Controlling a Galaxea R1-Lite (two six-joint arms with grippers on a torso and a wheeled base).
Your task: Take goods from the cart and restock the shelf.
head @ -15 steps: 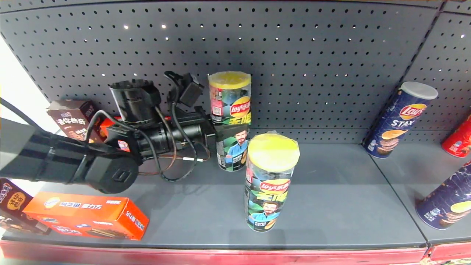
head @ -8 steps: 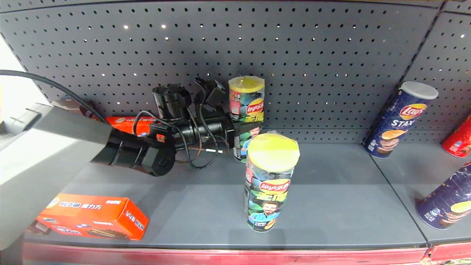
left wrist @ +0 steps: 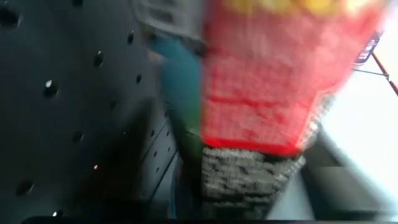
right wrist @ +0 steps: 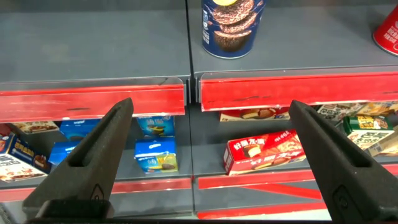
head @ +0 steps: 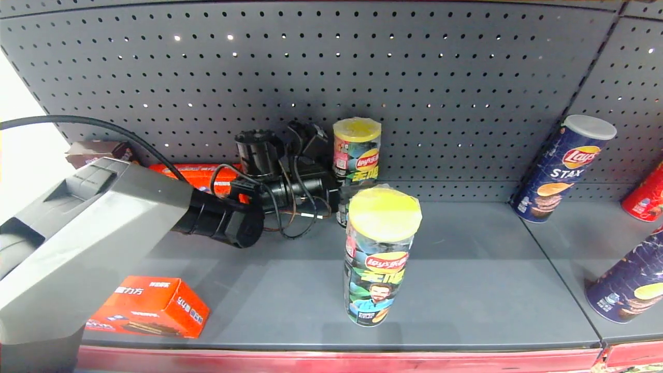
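The left gripper [head: 342, 199] is releasing a yellow-lidded chip can [head: 357, 150] upright at the back of the grey shelf [head: 466, 280], behind a matching can [head: 380, 259]. The right gripper [right wrist: 211, 106] is hanging spread wide.

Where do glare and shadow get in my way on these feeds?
Head view: white glare beyond the left end of the shelf, light pinpricks through the pegboard, soft shadow at the base of the front can. Left wrist view: white glare beside the can. Right wrist view: even light, no glare.
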